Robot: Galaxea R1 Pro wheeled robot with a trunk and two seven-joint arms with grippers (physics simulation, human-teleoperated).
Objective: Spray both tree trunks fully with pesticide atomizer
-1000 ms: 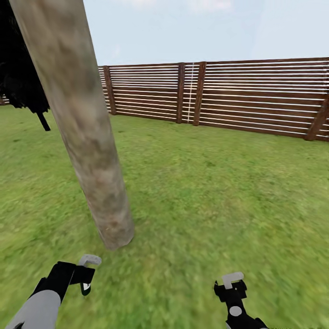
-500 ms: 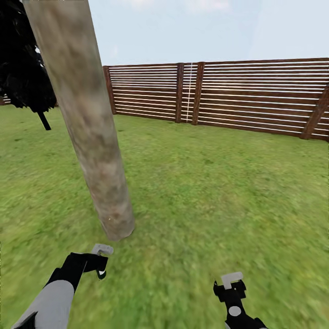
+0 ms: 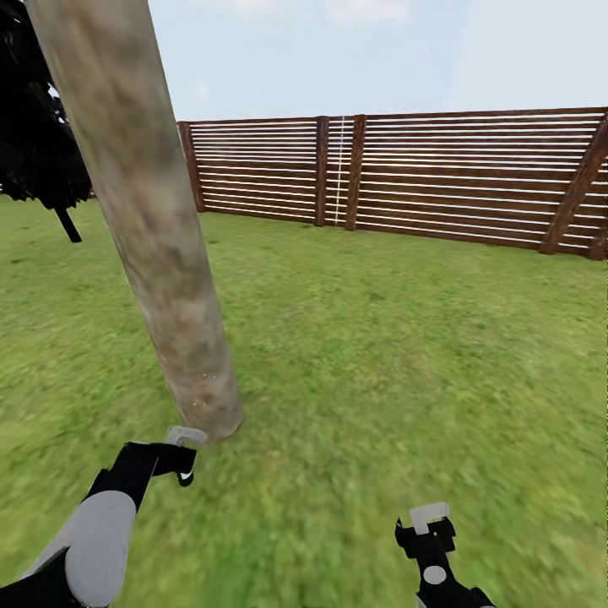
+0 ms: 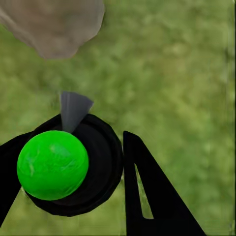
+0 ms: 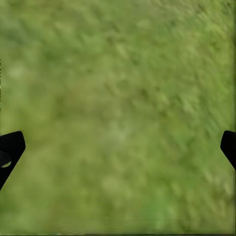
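Dark foliage: black-green mass at the head view's 10 o'clock, partly behind the trunk, with a thin dark stem below it.

Tree trunk: thick column of mottled grey-brown bark, leaning across the head view from 11 o'clock down to its base near 7 o'clock on the grass. A few pale specks dot the bark near the base; too small to identify further. The left wrist view adds the trunk's foot, blurred, beyond the atomizer.

Left gripper: black fingers on a grey-and-black arm, at 7 o'clock in the head view, just beside the trunk base; whether it touches the bark cannot be told. A pale grey part sits at its tip. The left wrist view shows what the head view hides: the pesticide atomizer, a bright green ball in a black round collar with a grey nozzle pointing toward the trunk, clamped between the two black fingers.

Grass lawn: green, covering the ground out to the fence.

Right gripper: at 5 o'clock in the head view, over grass, well apart from the trunk. In the right wrist view its fingertips stand at opposite edges, spread wide, holding nothing, blurred grass between.

Wooden fence: brown horizontal slats, spanning 12 to 3 o'clock under pale sky.
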